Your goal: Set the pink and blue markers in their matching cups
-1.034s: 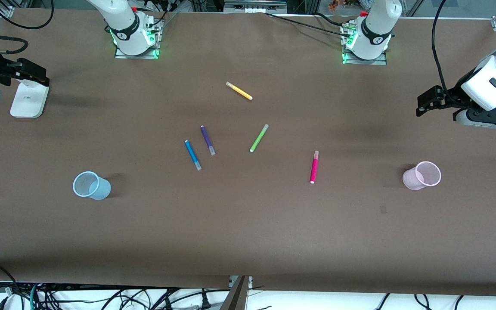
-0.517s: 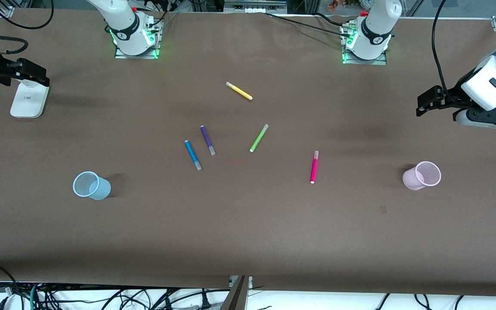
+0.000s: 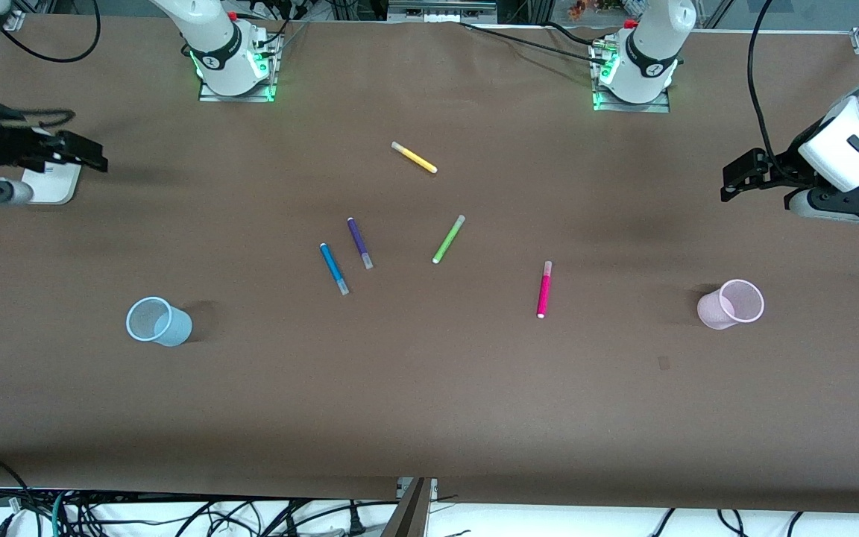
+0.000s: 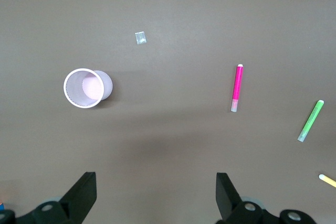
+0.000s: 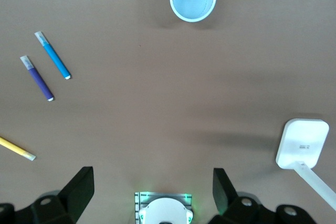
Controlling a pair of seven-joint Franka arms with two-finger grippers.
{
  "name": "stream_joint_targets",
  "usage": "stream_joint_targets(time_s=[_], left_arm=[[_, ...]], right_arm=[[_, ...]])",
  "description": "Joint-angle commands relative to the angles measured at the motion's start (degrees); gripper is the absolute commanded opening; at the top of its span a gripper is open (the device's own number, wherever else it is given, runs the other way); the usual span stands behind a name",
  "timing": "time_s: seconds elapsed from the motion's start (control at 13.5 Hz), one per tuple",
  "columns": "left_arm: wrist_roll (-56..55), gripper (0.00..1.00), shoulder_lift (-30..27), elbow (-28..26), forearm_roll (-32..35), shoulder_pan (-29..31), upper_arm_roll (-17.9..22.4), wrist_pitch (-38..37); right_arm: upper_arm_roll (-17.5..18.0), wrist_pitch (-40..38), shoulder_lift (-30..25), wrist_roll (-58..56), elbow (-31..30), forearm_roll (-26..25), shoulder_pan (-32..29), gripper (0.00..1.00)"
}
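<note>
- Left gripper (image 3: 731,179) hangs over the table's (image 3: 429,418) left-arm end, fingers (image 4: 81,195) spread wide, holding nothing.
- Right gripper (image 3: 90,158) hangs over the right-arm end, fingers (image 5: 79,184) wide too.
- Pink cup (image 3: 731,304) stands near the left-arm end; blue cup (image 3: 157,321) near the right-arm end (both upright).
- Pink marker (image 3: 543,289) and blue marker (image 3: 333,268) lie mid-table, well apart.
</note>
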Motion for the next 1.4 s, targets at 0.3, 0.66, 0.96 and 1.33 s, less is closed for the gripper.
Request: stream_joint_targets(time_s=[0.3, 0.66, 0.96, 1.33], left_arm=[[0.31, 1.00, -1.23, -1.54, -0.96, -0.44, 0.31, 0.71], [0.23, 1.00, 1.75, -2.06, -2.62, -0.71, -1.35, 4.82], [-4.15, 1.00, 3.69, -14.24, -2.54, -0.79, -6.79, 22.10], [-12.59, 1.00, 11.58, -26.93, -1.48, -2.01, -13.57, 46.38]], right_arm=[[1.32, 6.91, 7.63, 0.26, 1.77, 1.04, 5.25, 1.00], [1.32, 12.80, 13.16, 0.34, 1.77, 1.04, 9.99, 1.00], [1.32, 19.48, 17.91, 0.78, 1.77, 1.04, 13.86, 1.00], [1.32, 27.65, 24.07, 0.61, 1.77, 1.04, 17.82, 1.00]])
